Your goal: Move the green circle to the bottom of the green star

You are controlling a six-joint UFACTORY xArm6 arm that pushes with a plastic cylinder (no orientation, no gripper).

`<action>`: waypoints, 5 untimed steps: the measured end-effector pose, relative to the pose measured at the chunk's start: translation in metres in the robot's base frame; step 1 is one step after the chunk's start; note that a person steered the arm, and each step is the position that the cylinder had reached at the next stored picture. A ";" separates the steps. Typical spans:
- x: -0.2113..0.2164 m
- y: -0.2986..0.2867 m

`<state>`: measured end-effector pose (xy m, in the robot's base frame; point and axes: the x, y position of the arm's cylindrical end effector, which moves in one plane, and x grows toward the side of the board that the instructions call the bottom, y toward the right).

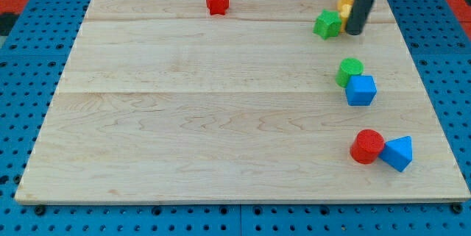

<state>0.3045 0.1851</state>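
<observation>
Eight blocks on pale wood-grain board (221,118). My tip (355,31), bare dark rod holding nothing, rests just right of green star (327,24), yellow block (346,1) behind it. Green circle (349,70), round with no long axis, sits below star, touching blue cube (361,90). Red circle (366,147) touches blue triangle (398,153) near bottom edge. Red star (217,1) at top edge. Wide bare wood leftward.

Green star-shaped block (327,24) flat on the counter near the view's top right. Green round block (349,70) lower, slightly to the view's right, well apart, upright.
</observation>
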 end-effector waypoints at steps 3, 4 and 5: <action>-0.062 -0.117; -0.065 -0.183; -0.077 -0.170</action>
<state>0.2278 0.0150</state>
